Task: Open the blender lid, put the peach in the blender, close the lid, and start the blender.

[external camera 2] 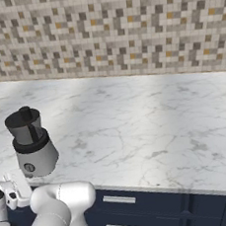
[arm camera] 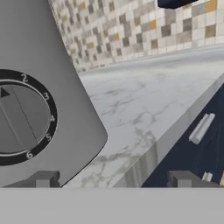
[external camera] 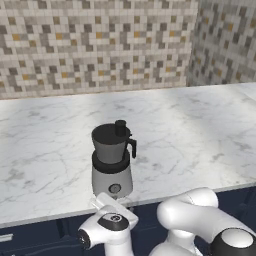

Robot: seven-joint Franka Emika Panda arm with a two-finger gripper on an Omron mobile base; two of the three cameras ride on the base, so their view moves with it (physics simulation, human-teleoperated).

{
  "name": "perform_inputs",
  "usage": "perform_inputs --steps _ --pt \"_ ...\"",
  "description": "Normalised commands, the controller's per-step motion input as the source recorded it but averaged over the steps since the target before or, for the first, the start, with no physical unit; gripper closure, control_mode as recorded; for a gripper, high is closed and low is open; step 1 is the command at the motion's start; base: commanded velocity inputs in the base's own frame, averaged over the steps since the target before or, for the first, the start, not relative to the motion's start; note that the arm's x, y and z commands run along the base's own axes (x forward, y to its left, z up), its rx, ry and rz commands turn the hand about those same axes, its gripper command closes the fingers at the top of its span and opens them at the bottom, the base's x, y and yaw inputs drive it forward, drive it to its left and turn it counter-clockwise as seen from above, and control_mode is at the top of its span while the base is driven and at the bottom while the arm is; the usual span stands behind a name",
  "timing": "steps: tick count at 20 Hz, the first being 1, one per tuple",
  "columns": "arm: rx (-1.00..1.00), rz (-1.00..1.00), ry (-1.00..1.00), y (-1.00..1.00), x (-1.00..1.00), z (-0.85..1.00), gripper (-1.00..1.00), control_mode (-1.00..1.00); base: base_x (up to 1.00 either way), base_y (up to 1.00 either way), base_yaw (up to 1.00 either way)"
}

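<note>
The blender (external camera: pixel 112 162) stands near the front edge of the marble counter, with a dark jar on a light grey base. The blender lid (external camera: pixel 111 133) sits flat on the jar's rim with its black knob upright. In the right base view the blender (external camera 2: pixel 32 144) is at the far left, with the blender lid (external camera 2: pixel 22 117) on top. My gripper (arm camera: pixel 114 180) is open, low in front of the base and just right of its numbered dial (arm camera: pixel 19 119). My hand (external camera: pixel 111 204) hangs at the counter's edge below the dial (external camera: pixel 115 188). The peach is out of view.
The marble counter (external camera 2: pixel 136 127) runs wide to the right, backed by a mosaic tiled wall (external camera 2: pixel 105 31). A side wall (external camera: pixel 225 40) closes the corner at the right. Dark blue drawers with bar handles (external camera 2: pixel 119 199) lie under the counter edge.
</note>
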Motion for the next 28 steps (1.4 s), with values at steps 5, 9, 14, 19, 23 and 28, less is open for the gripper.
perform_inputs --steps 5,9,14,19,23,28 --pt "0.03 0.04 -0.04 0.0 0.27 -0.02 -1.0 -1.0 0.0 0.0 0.0" --pt "0.0 0.0 -0.02 0.0 0.06 0.0 -1.0 -1.0 0.0 0.0 0.0" --pt "0.0 0.0 -0.04 0.0 -0.06 0.09 -1.0 -1.0 0.0 0.0 0.0" --pt "0.0 0.0 -0.04 0.0 -0.4 0.3 -1.0 -1.0 0.0 0.0 0.0" --pt "0.0 0.0 -0.04 0.0 -0.51 0.52 -1.0 -1.0 0.0 0.0 0.0" --pt "0.0 -0.04 -0.01 0.0 -0.44 0.79 -1.0 -1.0 0.0 0.0 0.0"
